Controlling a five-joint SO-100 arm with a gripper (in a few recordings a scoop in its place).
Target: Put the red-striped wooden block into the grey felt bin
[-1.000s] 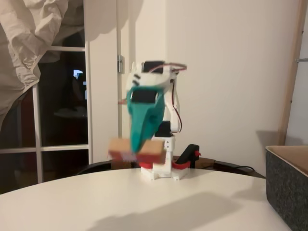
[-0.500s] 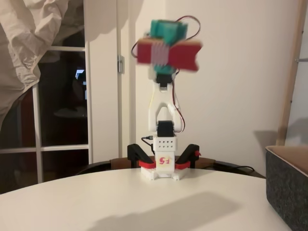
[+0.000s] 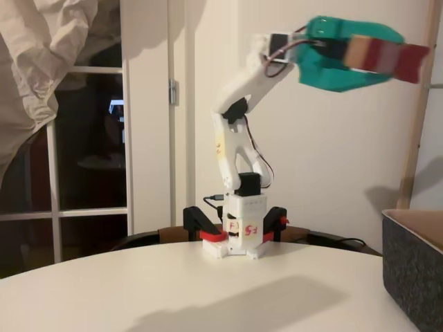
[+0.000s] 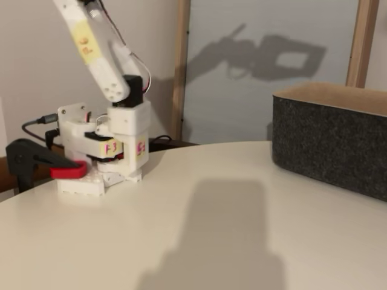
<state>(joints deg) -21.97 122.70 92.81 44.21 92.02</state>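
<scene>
- We see the teal gripper (image 3: 387, 59) high up, at about 1 o'clock from the robot base (image 3: 237, 235) in a fixed view.
- It is pinching the red-striped wooden block (image 3: 387, 58) tight. The block sticks out sideways from its tip, well above the table (image 3: 208, 290).
- We think the block is held so high so that it can pass over the tall wall of the grey felt bin (image 3: 413, 266) without bumping it.
- The bin sits at the right edge of the table, at about 4 o'clock from the base. Its open top faces up, so the block can fall straight in.
- The block is not over the bin yet. In that view it hangs a little to the left of the bin's near wall.
- In a fixed view from the side, the bin (image 4: 331, 142) sits at 3 o'clock from the base (image 4: 100, 154), well apart from it.
- We think the arm has to reach further out, because the bin is far from the base.
- If the grip slips now, the block may land on the table.
</scene>
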